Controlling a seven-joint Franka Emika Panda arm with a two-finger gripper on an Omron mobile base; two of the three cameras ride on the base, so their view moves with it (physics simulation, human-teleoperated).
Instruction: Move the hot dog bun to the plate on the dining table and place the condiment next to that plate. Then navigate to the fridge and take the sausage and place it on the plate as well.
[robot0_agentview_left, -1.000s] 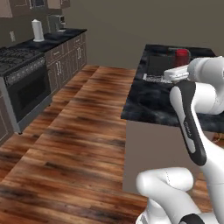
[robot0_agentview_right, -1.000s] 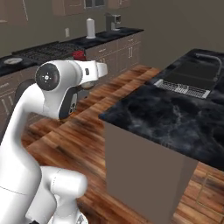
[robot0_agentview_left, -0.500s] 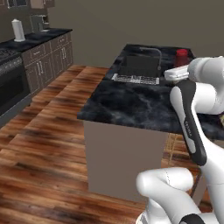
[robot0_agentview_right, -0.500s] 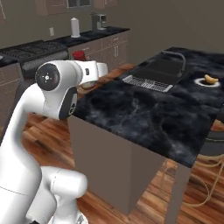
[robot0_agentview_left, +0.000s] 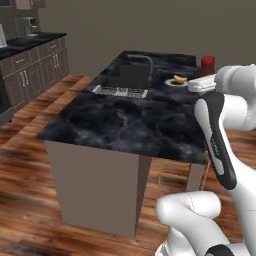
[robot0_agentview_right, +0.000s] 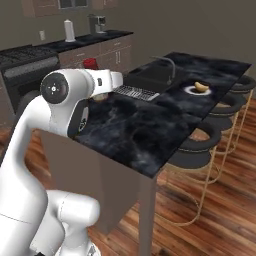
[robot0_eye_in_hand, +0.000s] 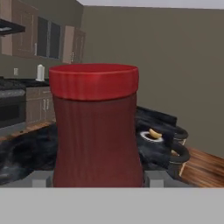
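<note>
A dark red condiment jar (robot0_eye_in_hand: 94, 127) with a bright red lid fills the middle of the hand view, and my gripper (robot0_eye_in_hand: 97, 179) is shut on its lower body, a grey finger (robot0_eye_in_hand: 154, 177) at each side. From the base the jar (robot0_agentview_left: 207, 65) pokes up behind my white hand, above the island's right side. It shows again in the right base view, the jar (robot0_agentview_right: 90, 63) just past my forearm. The hot dog bun (robot0_agentview_right: 201, 86) lies on a round plate (robot0_agentview_right: 192, 91) on the black dining island. Plate (robot0_agentview_left: 170, 83) and bun (robot0_agentview_left: 180, 79) sit just left of my hand.
A sink with a curved faucet (robot0_agentview_left: 142, 62) and a drain grid (robot0_agentview_left: 120, 92) are set into the island top (robot0_agentview_left: 125, 120). Bar stools (robot0_agentview_right: 202, 150) line its right side. Cabinets and a stove (robot0_agentview_right: 30, 70) run along the far left wall. Wood floor surrounds the island.
The base has driven and turned, so the whole scene shifted: the island now sits close and central, with plate and bun in sight. The jar stays in my grip.
</note>
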